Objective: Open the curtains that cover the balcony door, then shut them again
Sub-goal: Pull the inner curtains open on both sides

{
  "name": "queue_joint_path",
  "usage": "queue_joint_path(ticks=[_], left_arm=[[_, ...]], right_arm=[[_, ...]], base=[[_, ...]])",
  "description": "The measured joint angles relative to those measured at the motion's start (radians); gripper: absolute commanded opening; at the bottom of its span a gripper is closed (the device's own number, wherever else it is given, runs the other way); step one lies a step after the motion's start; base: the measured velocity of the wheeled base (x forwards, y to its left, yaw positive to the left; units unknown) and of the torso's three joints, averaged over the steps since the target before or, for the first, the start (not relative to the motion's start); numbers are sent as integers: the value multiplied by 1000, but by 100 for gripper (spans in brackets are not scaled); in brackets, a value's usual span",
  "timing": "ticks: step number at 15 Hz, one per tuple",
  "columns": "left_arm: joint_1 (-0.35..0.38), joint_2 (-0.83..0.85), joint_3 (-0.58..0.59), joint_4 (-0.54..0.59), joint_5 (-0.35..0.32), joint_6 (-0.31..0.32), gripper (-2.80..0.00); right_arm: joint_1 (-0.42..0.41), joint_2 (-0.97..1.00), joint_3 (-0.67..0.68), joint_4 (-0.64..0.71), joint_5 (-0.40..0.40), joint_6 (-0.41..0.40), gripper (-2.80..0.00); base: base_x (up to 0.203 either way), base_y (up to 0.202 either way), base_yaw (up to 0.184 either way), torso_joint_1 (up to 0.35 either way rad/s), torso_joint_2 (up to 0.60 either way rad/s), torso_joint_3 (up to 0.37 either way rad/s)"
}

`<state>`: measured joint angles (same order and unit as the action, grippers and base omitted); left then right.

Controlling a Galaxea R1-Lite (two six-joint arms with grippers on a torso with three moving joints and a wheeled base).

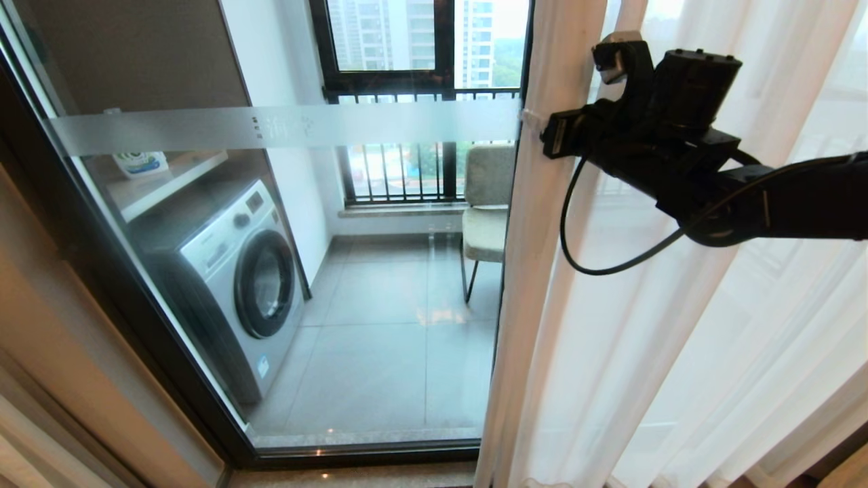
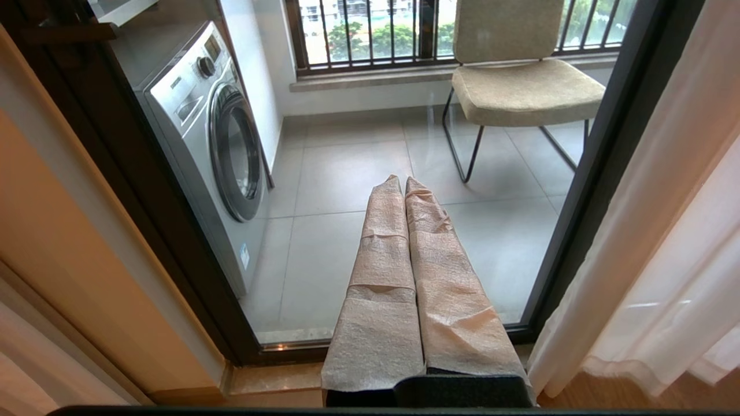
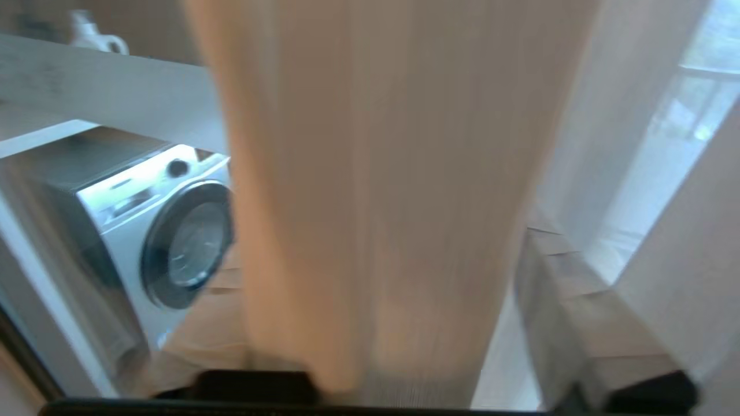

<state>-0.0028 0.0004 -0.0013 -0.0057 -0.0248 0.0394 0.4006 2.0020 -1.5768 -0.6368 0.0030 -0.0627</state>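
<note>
The balcony door (image 1: 285,127), glass in a black frame with a frosted strip across it, stands uncovered on the left of the head view. The curtains hang gathered on the right: a cream pleated fold (image 1: 542,271) at the door's edge and a thin white layer (image 1: 746,339) behind my right arm. My right gripper (image 1: 539,129) reaches to the cream fold's edge at the height of the strip. In the right wrist view the cream fold (image 3: 370,173) lies between the spread fingers of my right gripper (image 3: 376,248), with a gap at one finger (image 3: 566,289). My left gripper (image 2: 404,180) is shut and empty, low before the glass.
Behind the glass stand a washing machine (image 1: 237,285), a padded chair (image 1: 485,210) and a black-framed window with railing bars (image 1: 407,88). A bottle (image 1: 139,163) sits on the shelf above the machine. A beige surface (image 1: 41,352) borders the door frame on the left.
</note>
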Motion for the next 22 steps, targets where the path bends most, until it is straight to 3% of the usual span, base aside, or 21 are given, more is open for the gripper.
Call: queue_joint_path(ticks=[9, 13, 22], left_arm=[[0, 0, 0, 0, 0, 0, -280], [0, 0, 0, 0, 0, 0, -280], [0, 0, 0, 0, 0, 0, -280]], right_arm=[[-4, -31, 7, -3, -9, 2, -280], [-7, -78, 38, -1, -116, 4, -280], [-90, -224, 176, -9, -231, -1, -280]], base=[[0, 0, 0, 0, 0, 0], [0, 0, 0, 0, 0, 0], [0, 0, 0, 0, 0, 0]])
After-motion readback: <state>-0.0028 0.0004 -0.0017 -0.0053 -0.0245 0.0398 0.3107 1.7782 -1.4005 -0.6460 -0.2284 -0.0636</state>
